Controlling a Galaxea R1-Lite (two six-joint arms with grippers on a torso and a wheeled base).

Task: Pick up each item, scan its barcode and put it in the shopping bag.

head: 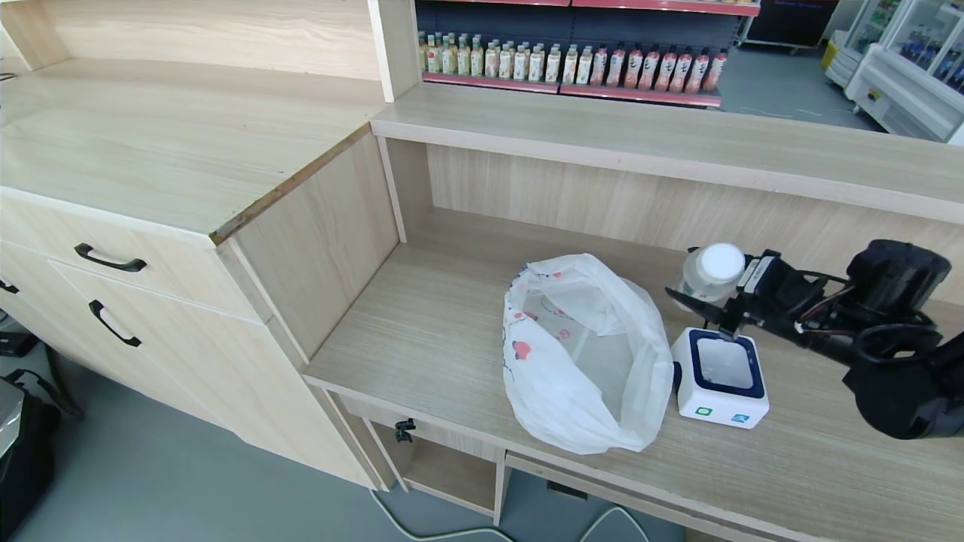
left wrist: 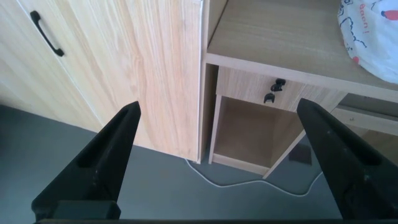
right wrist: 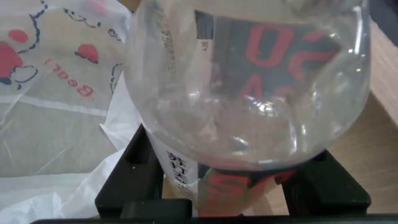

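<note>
While the left gripper [left wrist: 219,107] is hanging low beside the cabinet [left wrist: 155,74], the right gripper [head: 704,309] is holding a clear bottle [head: 712,267].
The left gripper's fingers are spreading wide with nothing between them, and the counter [left wrist: 273,37] edge is showing beyond them. The right gripper's fingers are pressing on the sides of the white-capped bottle; the barcode scanner [head: 721,366] is sitting just below that gripper, and the shopping bag [head: 584,354] is lying open right beside the scanner, past the fingertips. Bottled drinks [head: 572,64] are lining a shelf far behind.
</note>
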